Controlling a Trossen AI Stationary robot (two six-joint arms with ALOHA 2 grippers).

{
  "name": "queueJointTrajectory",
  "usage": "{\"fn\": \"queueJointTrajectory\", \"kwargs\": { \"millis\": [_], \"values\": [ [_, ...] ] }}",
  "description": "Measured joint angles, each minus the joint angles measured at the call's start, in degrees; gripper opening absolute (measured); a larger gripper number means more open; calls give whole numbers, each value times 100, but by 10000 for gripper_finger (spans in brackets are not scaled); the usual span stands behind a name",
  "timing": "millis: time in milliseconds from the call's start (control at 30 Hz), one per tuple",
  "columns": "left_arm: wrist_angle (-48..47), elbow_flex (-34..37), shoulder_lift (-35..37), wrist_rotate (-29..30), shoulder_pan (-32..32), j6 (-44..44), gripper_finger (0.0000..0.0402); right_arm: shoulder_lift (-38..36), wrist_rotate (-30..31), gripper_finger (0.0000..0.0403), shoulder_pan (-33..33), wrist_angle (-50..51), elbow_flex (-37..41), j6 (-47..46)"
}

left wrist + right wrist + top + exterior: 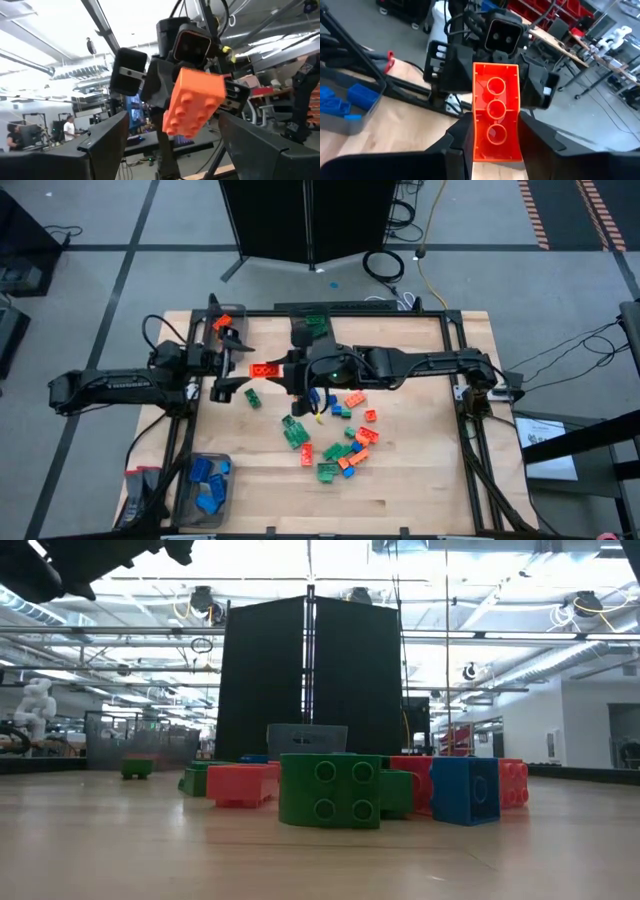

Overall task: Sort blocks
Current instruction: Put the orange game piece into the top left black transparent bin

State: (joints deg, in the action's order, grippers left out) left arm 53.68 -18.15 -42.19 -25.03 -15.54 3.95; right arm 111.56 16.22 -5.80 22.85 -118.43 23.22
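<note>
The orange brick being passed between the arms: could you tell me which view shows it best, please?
The right wrist view: the orange brick is large in its middle, hollow underside up. The left wrist view shows its studs; the high view shows it small; the low view misses it.

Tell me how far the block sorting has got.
Partly done: several blue blocks lie in the bin at the table's near left corner. In hand: the right gripper holds an orange block facing the open left gripper. Left: the mixed pile at mid-table.
</note>
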Motion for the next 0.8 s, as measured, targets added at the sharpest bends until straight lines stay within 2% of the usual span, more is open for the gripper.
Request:
{"fn": "queueJointTrajectory", "kwargs": {
  "millis": [267, 800],
  "values": [
    [195, 11, -119, 122, 71, 2, 308, 160, -362, 108, 199, -186, -8, 22],
    [303, 0, -119, 130, 104, -13, 308, 200, -295, 108, 424, -483, 5, 156]
  ]
}}
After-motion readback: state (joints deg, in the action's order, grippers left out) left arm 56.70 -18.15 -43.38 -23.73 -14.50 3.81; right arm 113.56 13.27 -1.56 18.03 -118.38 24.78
